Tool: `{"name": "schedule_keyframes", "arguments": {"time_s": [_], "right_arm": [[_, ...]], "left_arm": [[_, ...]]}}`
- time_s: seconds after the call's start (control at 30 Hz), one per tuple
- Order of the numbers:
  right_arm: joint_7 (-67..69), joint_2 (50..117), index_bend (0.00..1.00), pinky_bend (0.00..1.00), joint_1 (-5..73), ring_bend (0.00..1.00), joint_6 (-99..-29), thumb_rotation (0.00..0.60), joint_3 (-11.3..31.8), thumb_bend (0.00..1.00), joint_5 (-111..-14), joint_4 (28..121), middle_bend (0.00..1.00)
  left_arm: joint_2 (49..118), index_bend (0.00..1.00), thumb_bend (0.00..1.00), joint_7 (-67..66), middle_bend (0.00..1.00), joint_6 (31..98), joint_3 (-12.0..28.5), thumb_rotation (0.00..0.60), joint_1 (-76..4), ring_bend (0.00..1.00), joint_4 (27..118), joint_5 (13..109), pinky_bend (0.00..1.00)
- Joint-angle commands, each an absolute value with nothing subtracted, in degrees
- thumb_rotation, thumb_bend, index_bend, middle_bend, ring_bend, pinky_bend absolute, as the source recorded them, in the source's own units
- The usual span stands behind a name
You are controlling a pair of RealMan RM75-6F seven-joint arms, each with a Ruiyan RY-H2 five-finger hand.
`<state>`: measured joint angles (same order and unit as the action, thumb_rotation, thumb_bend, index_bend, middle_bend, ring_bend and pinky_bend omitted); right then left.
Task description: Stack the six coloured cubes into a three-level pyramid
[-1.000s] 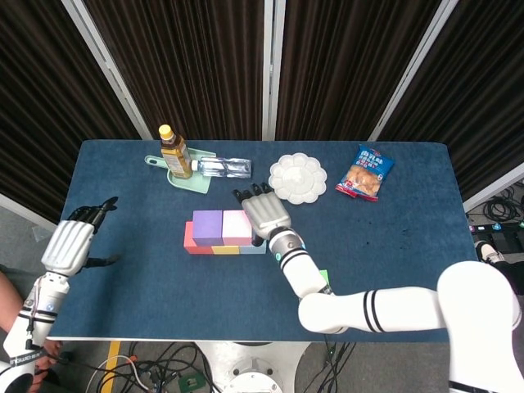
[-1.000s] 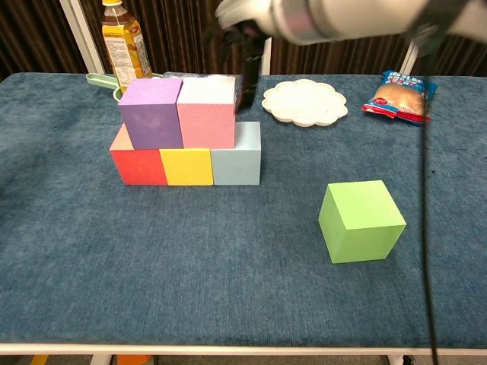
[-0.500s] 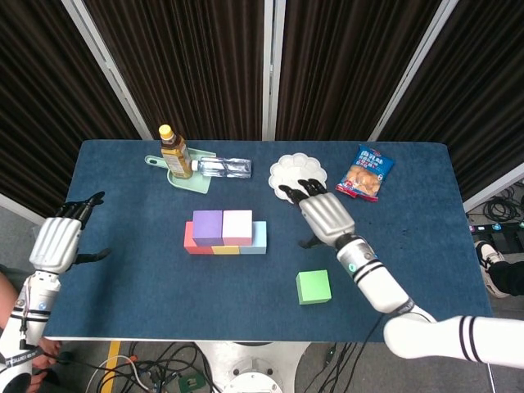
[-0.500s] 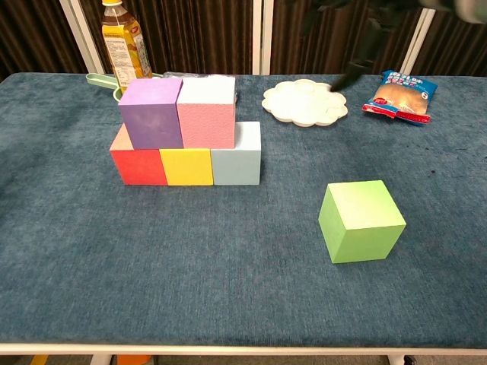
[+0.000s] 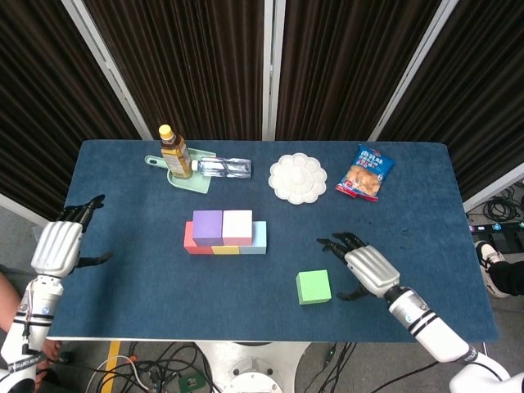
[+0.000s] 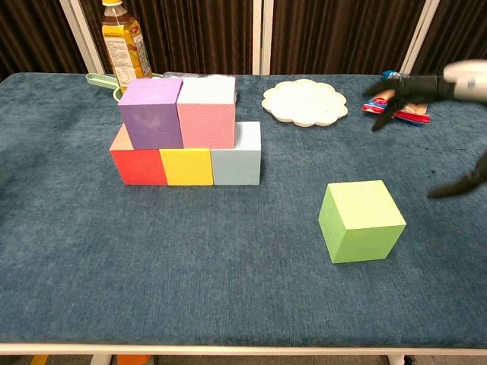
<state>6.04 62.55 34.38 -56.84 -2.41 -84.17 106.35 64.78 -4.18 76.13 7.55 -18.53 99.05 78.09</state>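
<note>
Fingers spread and holding nothing, the right hand [image 5: 368,268] hovers just right of the green cube [image 5: 313,286]; the left hand [image 5: 59,244], likewise empty, hangs over the table's left edge [image 5: 75,184].

light: bright, even, from above | shadows: soft, faint | glare: none | focus: sharp, chest-view edges slightly blurred

green cube [image 5: 313,286] alone | five-cube stack [image 5: 225,232], seemingly flush

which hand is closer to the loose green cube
Right. The right hand hovers open just beside the green foam cube; the left hand is over the table's left edge.
</note>
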Motion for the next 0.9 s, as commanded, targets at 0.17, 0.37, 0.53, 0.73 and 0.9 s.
{"name": "schedule_keyframes", "arguments": {"time_s": [0.17, 0.37, 0.53, 0.73, 0.9], "right_arm": [[4.0, 69.1, 0.13, 0.00, 32.3, 0.00, -56.7, 0.600, -5.5, 0.00, -90.0, 99.1, 0.17], [-0.4, 70.9, 0.14, 0.00, 32.5, 0.00, -56.4, 0.600, -4.3, 0.00, -89.3, 98.4, 0.16], [-6.2, 71.4, 0.15, 0.00, 32.6, 0.00, -56.4, 0.600, -3.2, 0.00, -88.3, 98.6, 0.15], [-11.2, 73.2, 0.20, 0.00, 32.9, 0.00, -54.7, 0.600, -2.4, 0.01, -85.6, 99.1, 0.14], [-13.1, 75.0, 0.21, 0.00, 33.1, 0.00, -54.3, 0.600, -2.0, 0.02, -84.9, 98.6, 0.14]], "left_arm": [[64.4, 0.10, 0.04, -4.0, 0.19, 75.9, 7.4, 0.600, -18.2, 0.22, 99.3, 77.8, 0.21], [64.3, 0.10, 0.04, -3.4, 0.19, 76.1, 7.4, 0.600, -18.0, 0.22, 99.3, 78.1, 0.21], [64.4, 0.10, 0.04, -2.6, 0.19, 76.3, 7.5, 0.600, -17.8, 0.22, 98.9, 78.2, 0.21], [64.3, 0.10, 0.04, -1.6, 0.19, 76.2, 7.3, 0.600, -17.6, 0.22, 98.5, 78.6, 0.21], [64.3, 0.10, 0.04, -0.6, 0.19, 76.3, 7.1, 0.600, -17.4, 0.22, 98.0, 78.9, 0.21]]}}
